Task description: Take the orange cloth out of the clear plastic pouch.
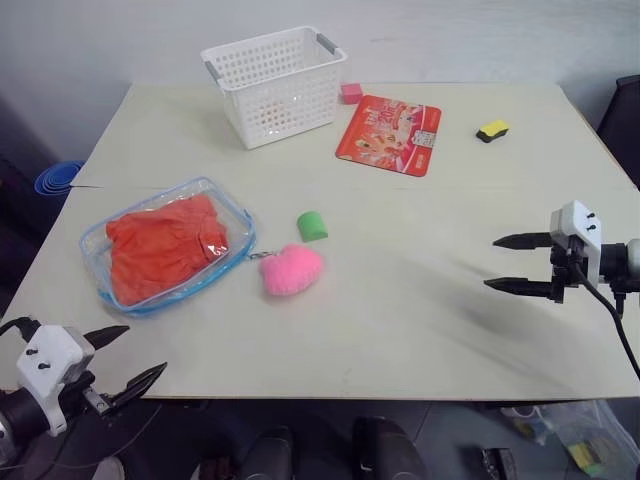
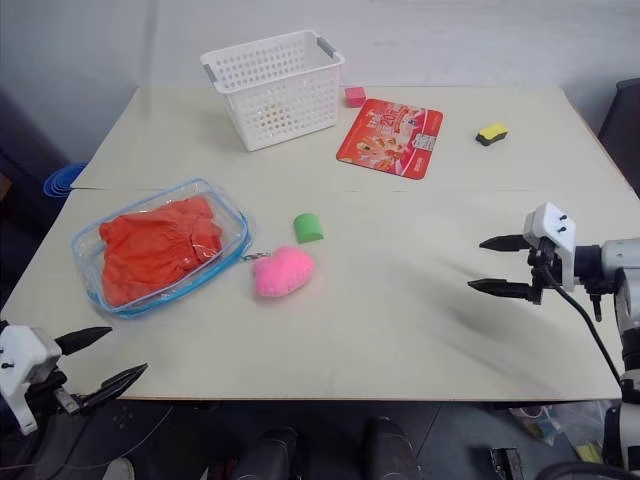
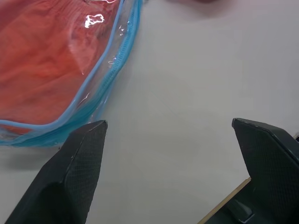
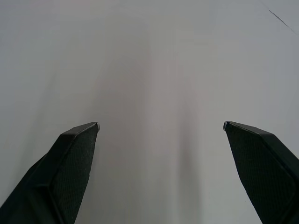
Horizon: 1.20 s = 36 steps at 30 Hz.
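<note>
The clear plastic pouch [image 1: 226,215] with light blue edging lies flat on the left side of the table, and the orange cloth [image 1: 160,247] is inside it, wrinkled and filling most of it. The left wrist view shows the pouch [image 3: 114,70] edge and the orange cloth [image 3: 42,60] just ahead of my fingers. My left gripper [image 1: 138,356] hangs open off the table's front left corner, short of the pouch. Over the table's right side my right gripper [image 1: 505,263] stands open, pointing left, with nothing between its fingers.
A pink plush heart [image 1: 291,269] lies just right of the pouch, with a small green piece [image 1: 312,225] behind it. At the back stand a white lattice basket [image 1: 275,85], a small pink block [image 1: 351,93], a red printed packet [image 1: 391,133] and a yellow-black item [image 1: 492,130].
</note>
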### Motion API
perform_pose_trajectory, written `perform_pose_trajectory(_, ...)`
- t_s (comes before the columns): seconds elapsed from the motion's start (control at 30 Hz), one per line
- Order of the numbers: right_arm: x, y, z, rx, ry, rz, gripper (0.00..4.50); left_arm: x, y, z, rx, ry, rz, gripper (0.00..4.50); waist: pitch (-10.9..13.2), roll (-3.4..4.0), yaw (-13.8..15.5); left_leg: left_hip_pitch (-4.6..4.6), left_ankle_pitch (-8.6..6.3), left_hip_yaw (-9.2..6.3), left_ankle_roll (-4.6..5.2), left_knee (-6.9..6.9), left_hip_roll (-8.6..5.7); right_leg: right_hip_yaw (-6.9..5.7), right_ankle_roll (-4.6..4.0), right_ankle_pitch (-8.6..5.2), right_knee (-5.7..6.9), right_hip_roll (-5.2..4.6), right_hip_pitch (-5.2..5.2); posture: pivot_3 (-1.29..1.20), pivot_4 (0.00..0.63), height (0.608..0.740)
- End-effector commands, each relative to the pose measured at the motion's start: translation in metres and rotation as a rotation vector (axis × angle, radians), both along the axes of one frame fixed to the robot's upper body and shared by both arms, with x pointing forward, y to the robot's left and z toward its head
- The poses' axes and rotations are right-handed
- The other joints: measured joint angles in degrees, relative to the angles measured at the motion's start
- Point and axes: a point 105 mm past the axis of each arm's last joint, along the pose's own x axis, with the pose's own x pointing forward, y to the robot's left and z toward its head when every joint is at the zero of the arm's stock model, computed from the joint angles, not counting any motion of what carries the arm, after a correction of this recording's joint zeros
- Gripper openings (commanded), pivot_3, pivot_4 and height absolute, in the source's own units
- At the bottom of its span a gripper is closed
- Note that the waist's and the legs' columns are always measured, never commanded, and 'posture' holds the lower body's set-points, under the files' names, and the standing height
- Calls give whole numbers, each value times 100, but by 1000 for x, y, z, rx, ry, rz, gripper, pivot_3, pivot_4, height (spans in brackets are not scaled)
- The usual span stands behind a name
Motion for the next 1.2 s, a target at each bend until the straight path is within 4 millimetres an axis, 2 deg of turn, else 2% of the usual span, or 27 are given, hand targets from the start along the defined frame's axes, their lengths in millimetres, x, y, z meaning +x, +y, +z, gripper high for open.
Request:
perform_pose_trajectory(0.03, 0, 1, 10, 4, -42, 7, 4475, -1, -3, 2, -8, 3, -11, 4500, 0, 0, 2, 0, 0, 0, 0, 0, 0, 0, 0, 0, 0, 0, 0, 0, 150, 740)
perform_pose_trajectory(0.37, 0, 2, 8, 31, -7, -15, 4475, 1, -6, 5, -9, -16, -33, 4500, 0, 0, 3, 0, 0, 0, 0, 0, 0, 0, 0, 0, 0, 0, 0, 0, 150, 740)
perform_pose_trajectory(0.57, 1, 4, 13, 39, -22, -19, 4475, 3, -20, 9, -71, -19, -78, 4500, 0, 0, 5, 0, 0, 0, 0, 0, 0, 0, 0, 0, 0, 0, 0, 0, 150, 740)
perform_pose_trajectory(0.73, 4, 19, 19, 54, -64, -3, 4475, 7, -35, 18, -152, -17, -104, 4500, 0, 0, -2, 0, 1, -1, -1, 1, 1, 0, 0, 0, 3, 0, 0, 0, 150, 740)
perform_pose_trajectory(0.8, 12, 35, 23, 58, -111, 11, 4475, 14, -44, 28, -186, -39, -114, 4500, 0, 0, -1, 0, 1, -1, -1, 1, 1, 1, 1, 0, 3, 0, 0, 0, 150, 740)
perform_pose_trajectory(0.9, 23, 74, 31, 79, -191, 70, 4475, 23, -55, 43, -202, -66, -148, 4500, 0, 0, -14, 1, 4, -2, -7, 4, 1, 1, 1, 1, 9, 1, -1, 0, 150, 740)
perform_pose_trajectory(1.03, 45, 138, 36, 109, -294, 121, 4475, 41, -53, 61, -177, -122, -131, 4500, 0, 0, -76, 3, 10, -1, -16, 2, 1, 2, 1, 1, 22, 3, -7, 0, 150, 740)
perform_pose_trajectory(1.13, 55, 191, 29, 144, -312, 164, 4475, 51, -52, 72, -172, -160, -122, 4500, 0, 0, -120, -1, 12, -6, -20, 1, 1, 0, 1, 1, 27, 5, -14, 0, 150, 740)
perform_pose_trajectory(1.2, 64, 214, 23, 147, -328, 156, 4475, 55, -52, 77, -183, -174, -111, 4500, 0, 0, -140, -3, 12, -8, -20, 0, 0, 0, 1, 1, 32, 5, -19, 0, 150, 740)
